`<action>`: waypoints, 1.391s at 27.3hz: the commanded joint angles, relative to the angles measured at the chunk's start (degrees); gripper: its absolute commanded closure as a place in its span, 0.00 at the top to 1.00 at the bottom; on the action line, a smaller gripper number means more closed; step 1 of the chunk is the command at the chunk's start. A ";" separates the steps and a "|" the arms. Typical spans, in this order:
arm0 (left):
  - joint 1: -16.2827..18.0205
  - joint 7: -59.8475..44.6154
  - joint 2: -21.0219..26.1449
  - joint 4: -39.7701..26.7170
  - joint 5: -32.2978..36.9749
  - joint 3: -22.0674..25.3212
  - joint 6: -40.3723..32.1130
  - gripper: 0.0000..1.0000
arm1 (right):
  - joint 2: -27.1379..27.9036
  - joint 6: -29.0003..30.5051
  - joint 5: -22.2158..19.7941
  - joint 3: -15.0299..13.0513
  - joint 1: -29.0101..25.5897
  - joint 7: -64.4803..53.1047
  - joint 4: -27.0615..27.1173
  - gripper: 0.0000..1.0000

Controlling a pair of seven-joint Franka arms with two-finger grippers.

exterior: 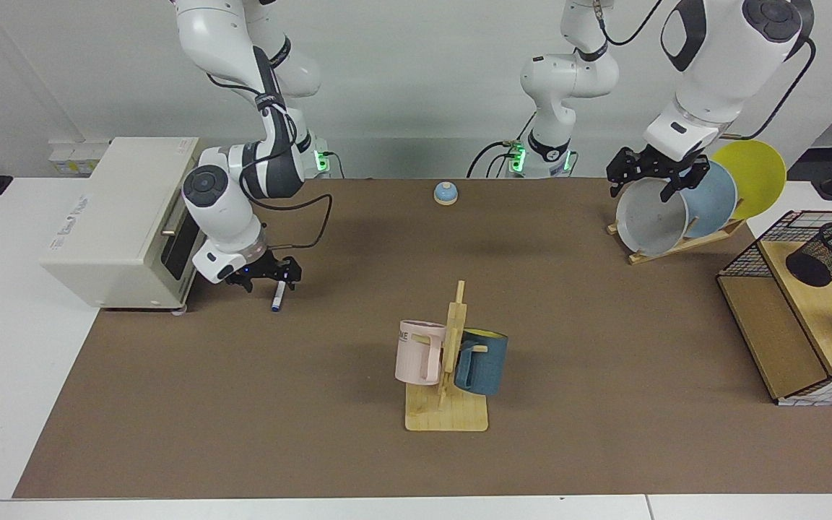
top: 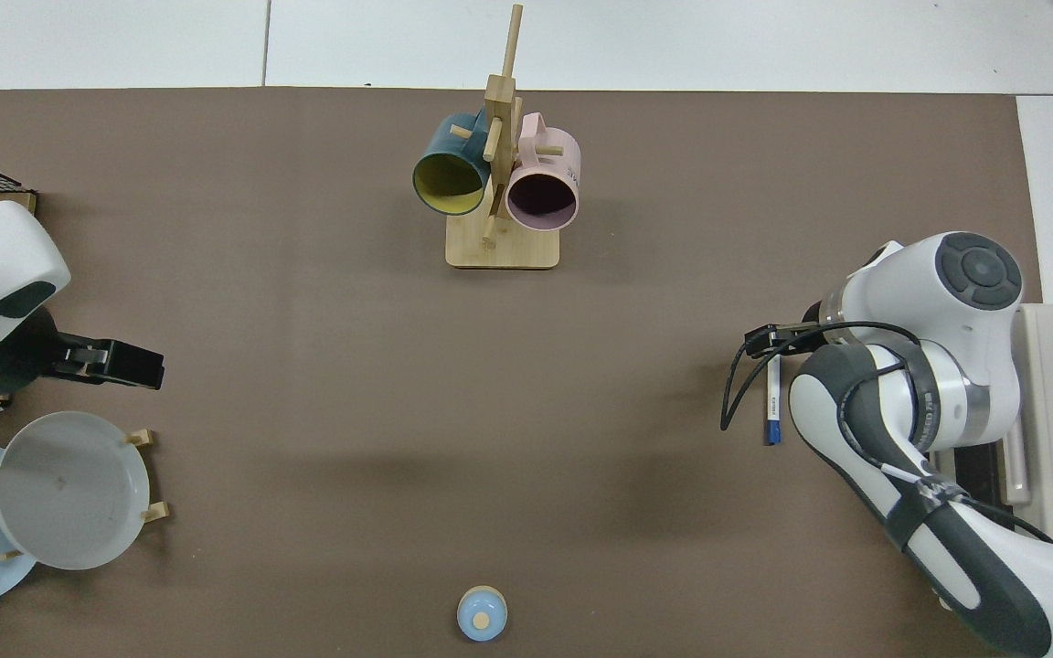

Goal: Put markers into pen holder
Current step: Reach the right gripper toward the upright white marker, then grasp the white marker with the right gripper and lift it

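The marker [exterior: 279,295] lies flat on the mat [exterior: 358,448] beside the toaster oven [exterior: 116,217], long axis running toward the camera in the facing view. The right gripper [exterior: 266,275] sits right over its far end, fingers apart and low, probably straddling the barrel but I can't tell if they touch it. So it's the near arm by a mile. The holder [exterior: 829,253] is way off on the rack [exterior: 770,339] at the other end, near the left gripper [exterior: 646,173], which waits open by the plates [exterior: 651,217].
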 commanded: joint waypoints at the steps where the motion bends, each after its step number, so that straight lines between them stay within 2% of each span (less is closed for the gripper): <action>1: -1.09 0.39 -0.93 -1.68 -0.50 0.71 1.51 1.00 | 2.15 4.88 -2.75 0.14 0.00 2.46 -1.27 1.00; 20: -1.00 -0.22 -0.75 -2.03 -0.50 0.71 1.60 1.00 | 2.77 4.62 -4.59 0.14 0.08 5.62 -2.67 0.85; 21: -1.00 -0.22 -0.75 -2.03 -0.50 0.71 1.60 1.00 | 2.77 4.62 -4.59 0.14 0.08 5.62 -2.67 0.81; 24: -0.83 -0.22 -0.75 -2.03 -0.50 0.71 1.60 1.00 | 2.68 4.62 -4.59 0.14 0.17 6.23 -2.93 0.60; 26: -0.74 -0.14 -0.75 -2.03 -0.50 0.71 1.60 1.00 | 2.60 4.62 -4.59 0.23 0.17 7.37 -2.94 0.42; 27: -0.74 -0.13 -0.75 -2.03 -0.50 0.71 1.60 1.00 | 2.60 4.62 -4.59 0.23 0.17 7.47 -2.94 0.28; 30: -0.74 0.13 -0.75 -2.03 -0.50 0.71 1.60 1.00 | 2.68 4.71 -4.59 0.23 0.17 7.47 -2.85 0.02; 38: -0.91 0.30 -0.66 -2.03 -0.50 0.62 2.39 1.00 | 3.04 4.80 -4.33 0.32 0.78 9.13 -1.80 0.00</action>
